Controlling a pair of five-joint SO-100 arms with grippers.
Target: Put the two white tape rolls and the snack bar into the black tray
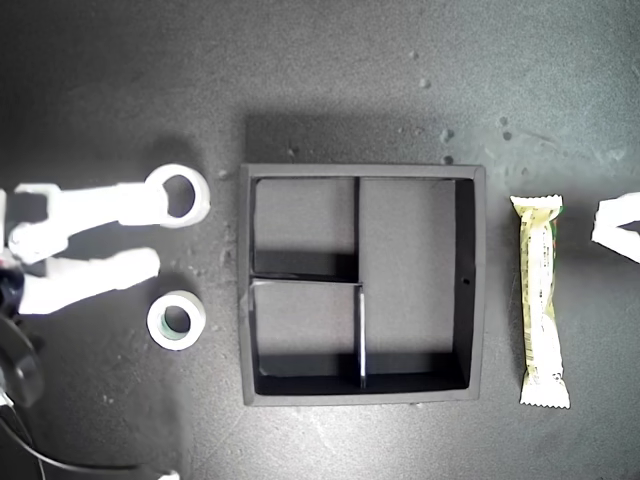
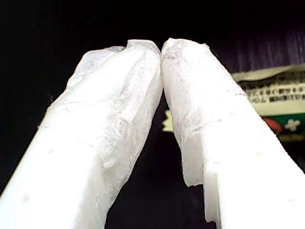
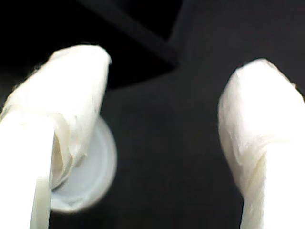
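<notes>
The black tray point(image 1: 478, 280) sits mid-table with all compartments bare. A plain white tape roll point(image 1: 192, 180) lies off the tray toward the exterior view's left, and a green-cored tape roll point(image 1: 176, 320) lies below it. My second gripper point(image 1: 155, 232) is open on that side. One finger lies over the plain roll's edge and the other ends above the green-cored roll. In the second wrist view the plain roll point(image 3: 93, 167) shows behind one finger point(image 3: 71, 95). The snack bar point(image 1: 540, 300) lies along the tray's right side in the exterior view. My first gripper point(image 1: 605, 222) is shut and holds nothing, just beyond the bar point(image 2: 274, 90).
The tabletop is dark and speckled. A corner of the tray point(image 3: 143, 43) shows ahead of my second gripper. The second arm's white body and black cables point(image 1: 20, 380) fill the exterior view's lower left.
</notes>
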